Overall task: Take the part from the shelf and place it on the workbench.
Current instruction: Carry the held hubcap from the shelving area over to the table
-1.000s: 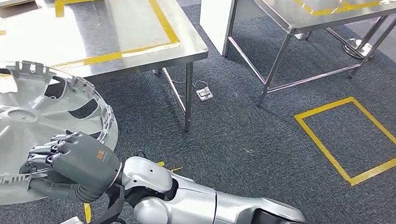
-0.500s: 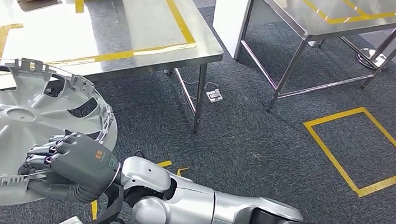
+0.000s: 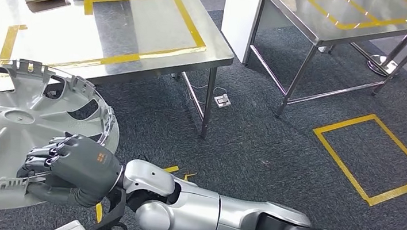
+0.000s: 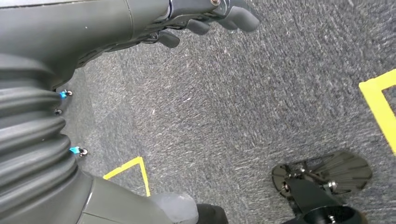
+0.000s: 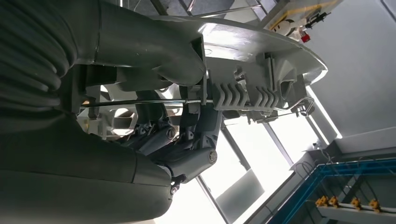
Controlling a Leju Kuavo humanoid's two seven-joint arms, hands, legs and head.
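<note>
Dark grey carpet marked with yellow tape squares runs under a steel bench whose top carries a yellow taped frame. Near the bench's front edge, low at the robot's side, the right hand clamps the clipped rim of the part, a silver plastic wheel cover: broad, thin, probably light and flexy, so the rim is the sound hold. The left hand hangs over carpet, fingers loosely curled, holding nothing.
</note>
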